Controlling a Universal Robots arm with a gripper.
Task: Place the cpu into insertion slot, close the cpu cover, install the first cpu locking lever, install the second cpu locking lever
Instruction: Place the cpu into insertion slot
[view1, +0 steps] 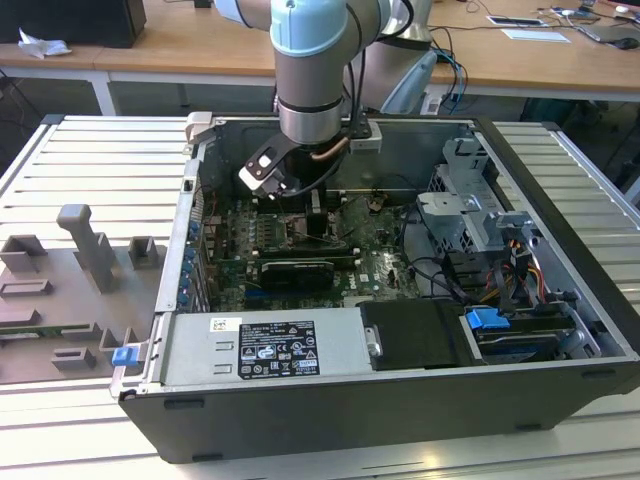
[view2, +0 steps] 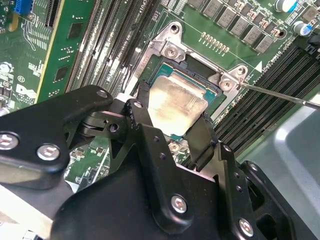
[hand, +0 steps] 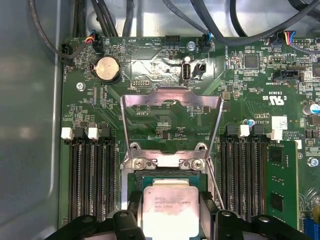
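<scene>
In both wrist views my gripper (view2: 172, 114) (hand: 170, 216) is shut on the cpu (view2: 176, 106) (hand: 167, 210), one black finger (view2: 141, 107) on each of two opposite edges of its silvery square top. The cpu is level at the insertion slot (view2: 196, 76) (hand: 134, 176); I cannot tell whether it touches the socket. The cpu cover (hand: 172, 96), a silver frame with a large window, stands flipped open on its hinge past the slot. A thin locking lever rod (view2: 280, 95) sticks out beside the socket. In the exterior view the arm (view1: 310, 110) reaches down into the open computer case.
Long black memory slots (hand: 92, 180) (hand: 242, 175) flank the socket on both sides. A coin battery (hand: 107, 67) and cables lie beyond the cover. In the exterior view, a graphics card (view1: 295, 270), power supply (view1: 265, 345) and drive cage (view1: 470, 215) crowd the case.
</scene>
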